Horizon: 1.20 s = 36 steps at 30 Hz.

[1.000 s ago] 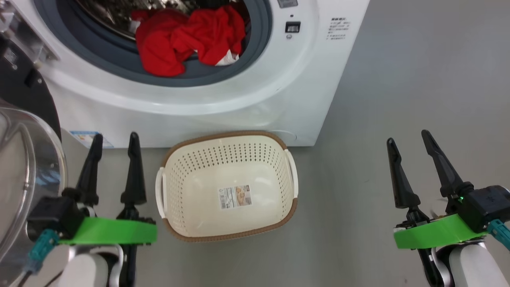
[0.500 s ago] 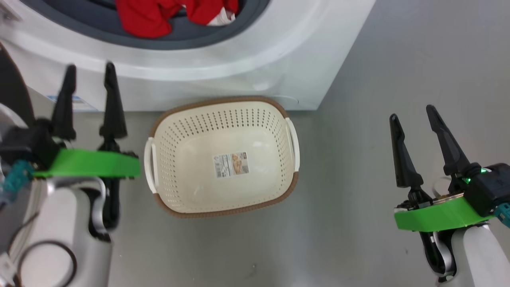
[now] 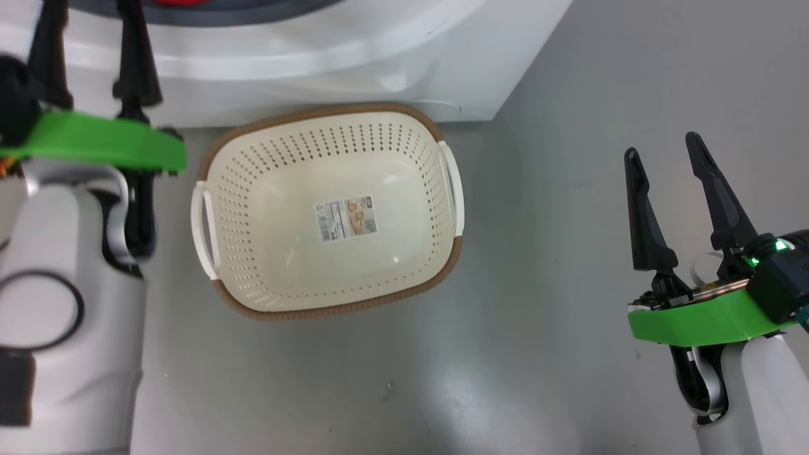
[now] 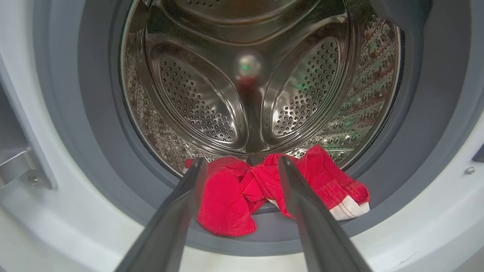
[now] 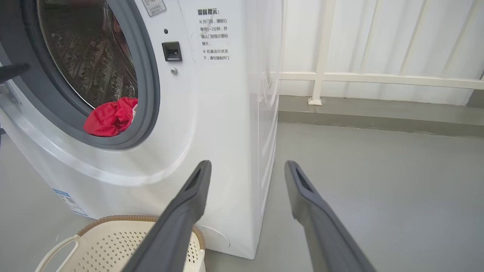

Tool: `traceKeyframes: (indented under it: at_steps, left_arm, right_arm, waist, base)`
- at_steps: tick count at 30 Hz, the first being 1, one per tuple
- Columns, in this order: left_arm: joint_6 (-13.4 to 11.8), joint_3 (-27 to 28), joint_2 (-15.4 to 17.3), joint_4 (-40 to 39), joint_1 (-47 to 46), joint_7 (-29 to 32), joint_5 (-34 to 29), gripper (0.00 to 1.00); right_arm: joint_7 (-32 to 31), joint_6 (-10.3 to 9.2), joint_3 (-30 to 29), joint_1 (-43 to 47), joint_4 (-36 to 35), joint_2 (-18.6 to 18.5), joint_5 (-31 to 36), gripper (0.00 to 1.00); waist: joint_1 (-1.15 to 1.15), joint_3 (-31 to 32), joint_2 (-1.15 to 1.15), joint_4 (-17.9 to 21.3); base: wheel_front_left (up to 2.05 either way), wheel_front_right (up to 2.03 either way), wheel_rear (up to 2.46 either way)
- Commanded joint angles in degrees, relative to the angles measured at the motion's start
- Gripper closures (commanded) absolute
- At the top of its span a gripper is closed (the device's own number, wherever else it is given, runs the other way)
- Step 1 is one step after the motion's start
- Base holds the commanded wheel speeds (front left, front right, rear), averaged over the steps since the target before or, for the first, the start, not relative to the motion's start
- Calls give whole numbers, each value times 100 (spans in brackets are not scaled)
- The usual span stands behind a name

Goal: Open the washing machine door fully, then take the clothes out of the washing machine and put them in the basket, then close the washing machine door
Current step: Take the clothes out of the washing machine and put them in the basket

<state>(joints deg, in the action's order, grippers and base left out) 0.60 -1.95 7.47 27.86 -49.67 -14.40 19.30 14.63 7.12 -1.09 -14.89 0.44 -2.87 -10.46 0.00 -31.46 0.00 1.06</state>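
Note:
The washing machine (image 3: 354, 57) stands with its mouth open; its door is out of view. The red clothes (image 4: 227, 204) lie bunched at the drum's front lip, spilling onto the grey rubber ring (image 4: 94, 151), and show as a red heap (image 5: 109, 117) in the right wrist view. My left gripper (image 4: 242, 162) is open just outside the mouth, fingers pointing at the clothes, nothing between them. In the head view the left gripper (image 3: 91, 25) reaches past the top edge. The cream basket (image 3: 221, 189) sits empty on the floor before the machine. My right gripper (image 3: 660, 151) hovers open and empty over the floor, right of the basket.
Grey floor (image 3: 537, 316) spreads to the right of the machine and basket. A white railing (image 5: 378, 79) and pale wall close off the far side. The basket's near rim (image 5: 124, 223) lies well left of the right gripper's fingers (image 5: 189, 204).
The head camera has tilted down, sliding machine and basket up the picture. My left gripper has moved forward and down to the drum's mouth. Both grippers stay open.

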Motion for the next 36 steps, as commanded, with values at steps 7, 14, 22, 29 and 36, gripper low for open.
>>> traceKeyframes:
  at_steps: [7,14,22,29,36]
  left_arm:
    - [83,-24,298,640,-1029,-59,-230,0]
    - [1,-199,474,1211,-1635,-59,-523,0]
    - [-110,-266,761,2100,-2327,73,-663,0]
    - [-139,-361,953,2805,-2814,375,-731,0]
    - [-201,-599,1091,3386,-3207,739,-921,0]
  right_arm:
    - [37,36,140,-188,-197,0,65,0]
    - [37,36,174,-276,-215,0,24,0]
    - [37,36,212,-344,-224,0,-73,0]
    - [37,36,235,-423,-233,0,-128,0]
    - [37,36,322,-452,-215,0,-185,0]
  waist:
    - [0,-435,0,145]
    - [0,-661,0,294]
    - [0,-898,0,529]
    - [0,-1070,0,658]
    - [0,-1142,0,780]
  base:
    - [0,0,0]
    - [0,0,0]
    - [0,0,0]
    - [0,0,0]
    - [0,0,0]
